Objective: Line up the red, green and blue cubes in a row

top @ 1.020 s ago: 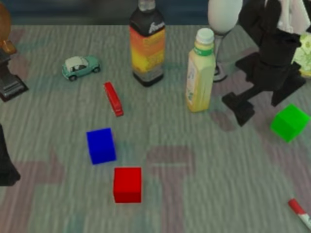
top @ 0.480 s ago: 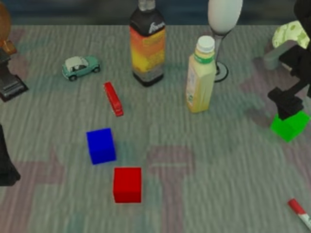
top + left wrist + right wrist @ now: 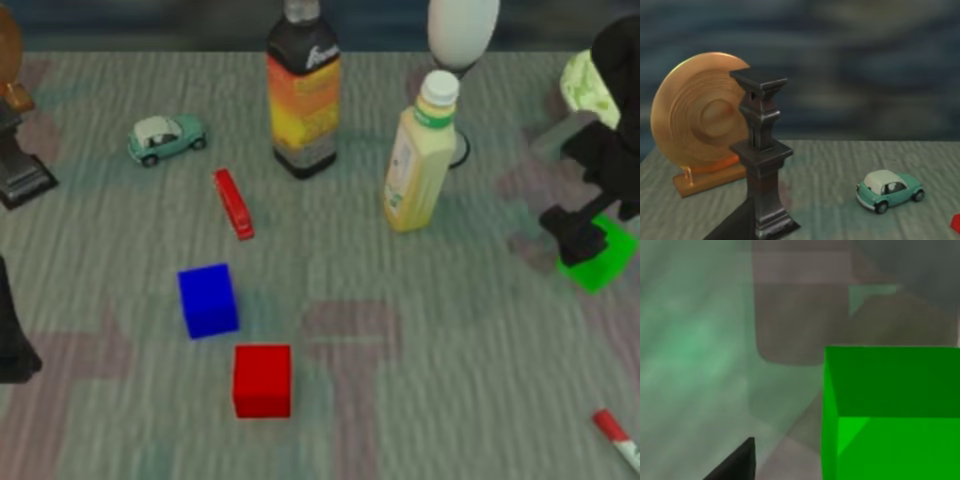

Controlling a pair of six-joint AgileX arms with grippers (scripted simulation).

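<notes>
The bright green cube [image 3: 610,265] sits near the table's right edge. My right gripper [image 3: 585,238] hangs low over its left part, partly hiding it. In the right wrist view the green cube [image 3: 890,410] looms close, and one dark fingertip [image 3: 737,462] stands apart from its side, so the gripper is open. The blue cube [image 3: 208,300] lies left of the table's middle, with the red cube [image 3: 262,380] just in front of it to the right. My left arm [image 3: 10,335] stays parked at the left edge.
A dark bottle [image 3: 303,95], a leaning yellow bottle [image 3: 418,160] and a wine glass [image 3: 462,30] stand at the back. A toy car [image 3: 165,138], thin red bar [image 3: 233,203], dark pedestal [image 3: 20,165] and red-and-white stick [image 3: 618,440] lie around.
My right gripper swung right from beside the yellow bottle and came down over the green cube. The yellow bottle's top has tipped to the right.
</notes>
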